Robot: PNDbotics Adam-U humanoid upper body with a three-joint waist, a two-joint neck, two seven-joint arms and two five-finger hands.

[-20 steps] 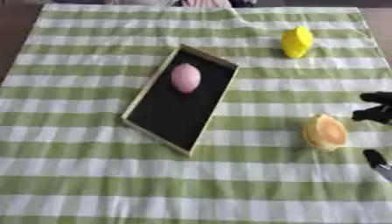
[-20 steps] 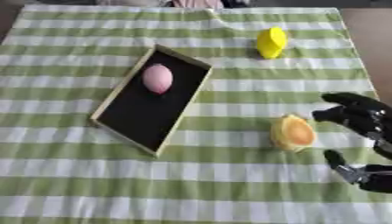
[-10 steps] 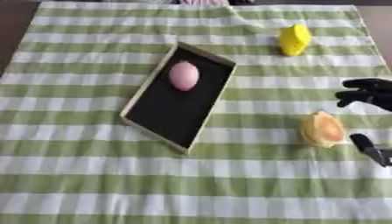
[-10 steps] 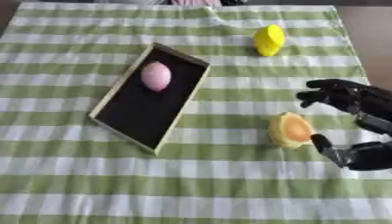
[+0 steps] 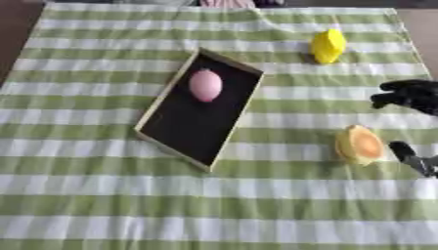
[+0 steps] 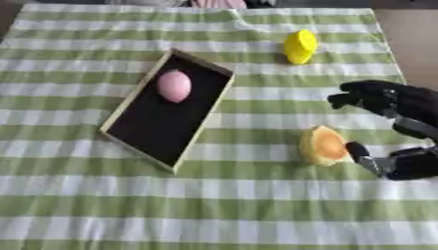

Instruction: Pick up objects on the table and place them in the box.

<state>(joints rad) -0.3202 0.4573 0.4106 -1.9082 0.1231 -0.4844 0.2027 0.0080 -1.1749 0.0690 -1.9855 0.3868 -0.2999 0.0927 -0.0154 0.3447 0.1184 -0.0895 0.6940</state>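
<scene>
A shallow wooden box with a black floor lies askew at the centre-left of the green-and-white checked cloth. A pink egg-shaped object rests in its far end. A yellow object stands on the cloth at the far right. Nearer me, a yellow-orange rounded object lies on the cloth right of the box. My right hand comes in from the right edge, open. Its fingers arch above and beyond that object, and its thumb sits close by the object's right side. I see no left hand.
The checked cloth covers most of the table. Its right edge, with bare surface beyond, runs close to the yellow object and my right arm. A bit of pink shows at the far edge.
My right hand has moved left, further into view, toward the yellow-orange object. Its thumb now lies next to that object. The objects have stayed where they were.
</scene>
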